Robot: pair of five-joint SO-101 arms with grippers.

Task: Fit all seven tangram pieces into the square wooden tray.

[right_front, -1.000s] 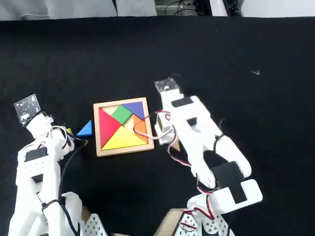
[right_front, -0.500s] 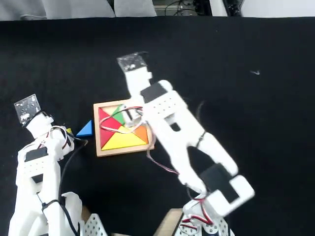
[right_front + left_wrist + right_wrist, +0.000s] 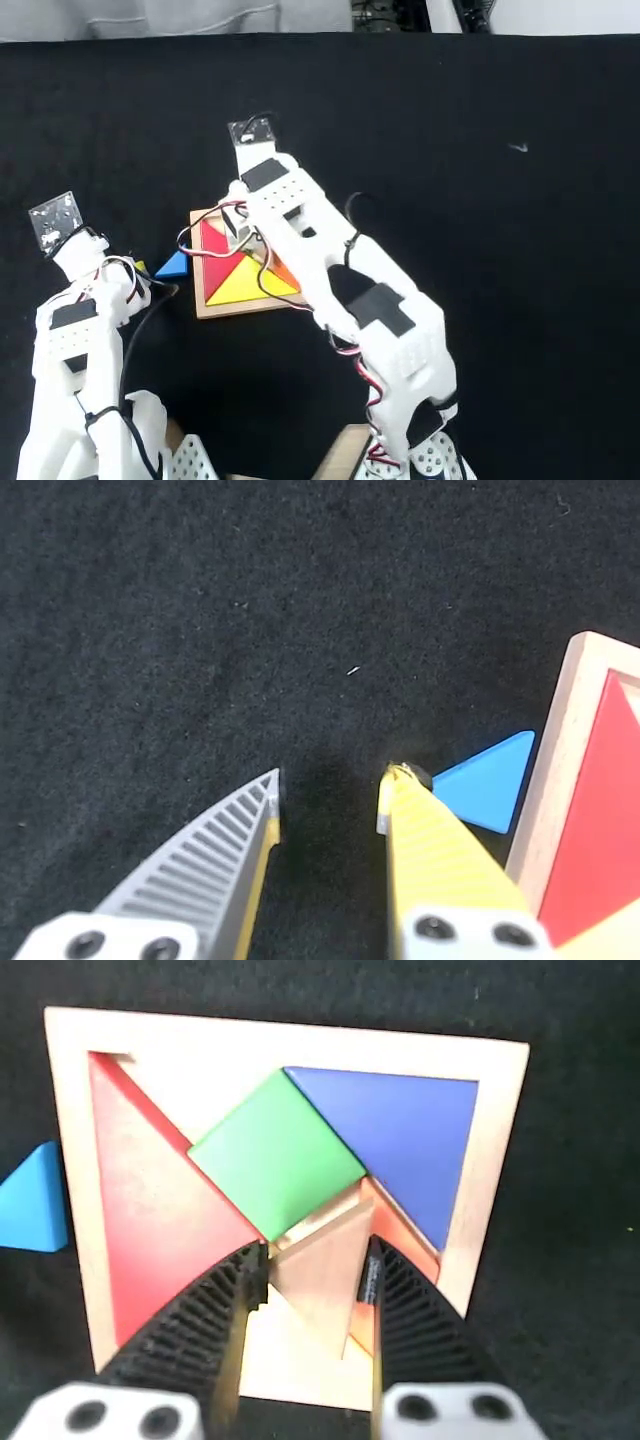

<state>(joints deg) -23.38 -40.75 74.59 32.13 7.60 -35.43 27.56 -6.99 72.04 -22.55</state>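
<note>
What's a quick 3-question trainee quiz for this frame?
1. True or false: the light blue triangle lies inside the wooden tray.
2. The right gripper is shut on: A) the green square, B) the wood-coloured triangle, C) the yellow triangle?
3. Fill in: the left gripper is ___ (open or shut).
Key: 1 false; 2 B; 3 open.

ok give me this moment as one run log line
right gripper: shut on tan triangle, over tray | left gripper: open, beside blue triangle | blue triangle: outside tray
</note>
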